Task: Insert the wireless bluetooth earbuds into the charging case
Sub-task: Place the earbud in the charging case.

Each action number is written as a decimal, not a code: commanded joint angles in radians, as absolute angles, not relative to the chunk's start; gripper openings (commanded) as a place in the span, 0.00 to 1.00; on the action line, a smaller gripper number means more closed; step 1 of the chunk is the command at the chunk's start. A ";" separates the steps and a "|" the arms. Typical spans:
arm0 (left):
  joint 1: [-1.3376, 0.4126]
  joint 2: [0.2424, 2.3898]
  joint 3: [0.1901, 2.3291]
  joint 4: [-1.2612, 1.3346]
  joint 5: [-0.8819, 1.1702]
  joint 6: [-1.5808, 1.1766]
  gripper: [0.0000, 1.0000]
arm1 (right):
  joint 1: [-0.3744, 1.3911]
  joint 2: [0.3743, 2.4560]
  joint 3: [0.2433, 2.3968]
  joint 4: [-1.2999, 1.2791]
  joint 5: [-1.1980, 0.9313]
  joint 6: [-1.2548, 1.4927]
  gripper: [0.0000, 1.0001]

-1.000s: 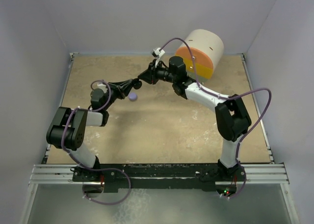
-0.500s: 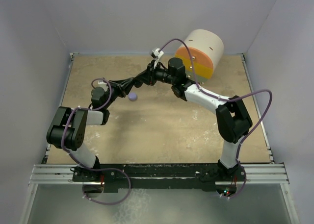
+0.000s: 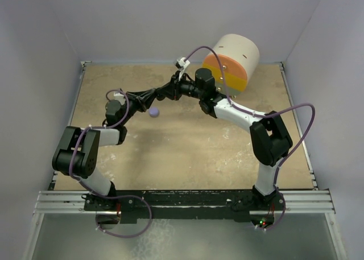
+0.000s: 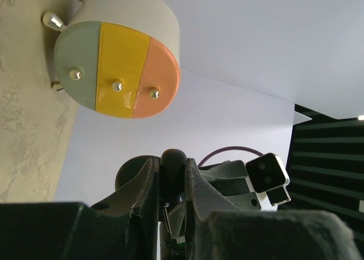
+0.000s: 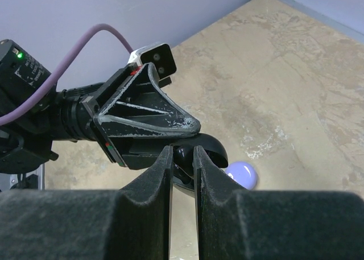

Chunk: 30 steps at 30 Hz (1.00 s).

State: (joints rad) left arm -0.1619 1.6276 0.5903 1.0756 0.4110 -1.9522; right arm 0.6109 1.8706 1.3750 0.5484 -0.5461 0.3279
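Observation:
My left gripper (image 3: 161, 95) is raised over the back middle of the table, shut on a black charging case (image 4: 173, 157). Its round lid (image 4: 132, 172) stands open to one side. My right gripper (image 3: 171, 91) meets it tip to tip, shut on a small glossy black earbud (image 5: 183, 156). The earbud is pressed against the case's dark domed shell (image 5: 213, 149). In the left wrist view the left gripper (image 4: 170, 164) pinches the case by its edge. In the right wrist view the right gripper (image 5: 182, 155) hides where the earbud touches the case.
A lavender round puck (image 3: 153, 112) lies on the table just below the two grippers, also the lavender puck (image 5: 242, 175). A cream drum with a green, yellow and orange face (image 3: 233, 62) lies at the back right. Walls enclose the table on three sides.
The two grippers have drawn slightly closer together, and the left arm has stretched a little further toward the back. The lavender puck has not moved.

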 commanded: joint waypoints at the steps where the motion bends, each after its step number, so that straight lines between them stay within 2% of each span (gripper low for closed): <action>1: -0.172 1.586 0.629 1.114 0.397 -1.936 0.00 | 0.618 1.818 1.363 0.613 -0.572 0.339 0.00; 30: -0.176 1.566 0.653 1.106 0.383 -1.913 0.00 | 0.617 1.811 1.341 0.596 -0.499 0.389 0.01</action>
State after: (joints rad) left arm -0.1726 1.6131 0.6048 1.0561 0.3969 -1.9362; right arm 0.6109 1.8557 1.3308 0.5877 -0.5285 0.3763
